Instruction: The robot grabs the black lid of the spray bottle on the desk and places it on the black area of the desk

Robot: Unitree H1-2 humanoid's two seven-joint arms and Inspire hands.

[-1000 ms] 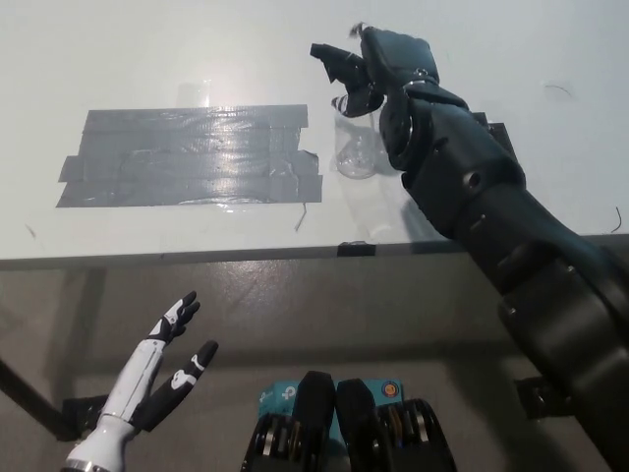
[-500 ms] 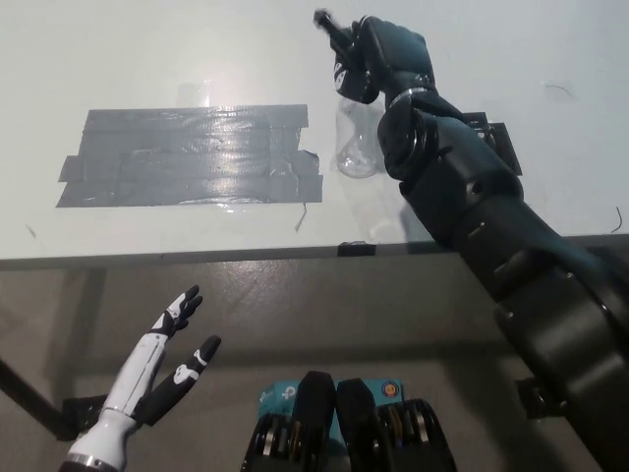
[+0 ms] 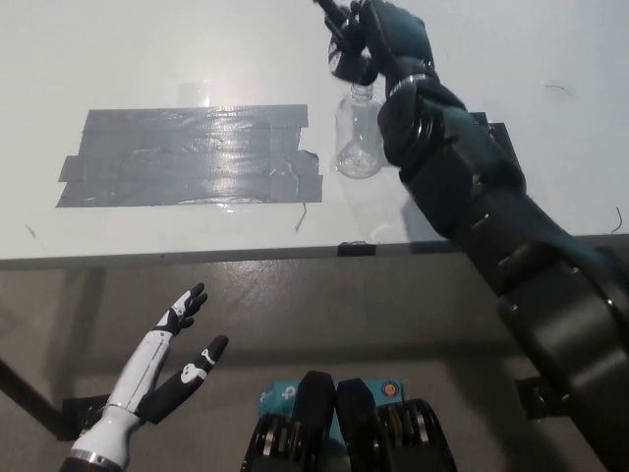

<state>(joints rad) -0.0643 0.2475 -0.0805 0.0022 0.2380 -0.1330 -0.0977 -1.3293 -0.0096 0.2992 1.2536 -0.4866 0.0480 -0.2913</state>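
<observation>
A clear spray bottle [image 3: 358,143] stands upright on the white desk [image 3: 147,49], its bare neck showing. Just above the neck my black right hand [image 3: 385,34] is shut on the black lid [image 3: 344,63], which hangs free of the bottle. A patch of grey tape strips [image 3: 192,157] lies flat on the desk to the left of the bottle. My white left hand [image 3: 162,364] rests open below the desk's front edge at the lower left.
The desk's front edge [image 3: 197,258] runs across the middle of the picture. A black area [image 3: 498,143] shows behind my right forearm. A small black tab [image 3: 357,249] sits on the edge below the bottle.
My right hand has risen toward the top of the picture with the black lid, and the bottle's neck now shows uncovered. The left hand has barely shifted.
</observation>
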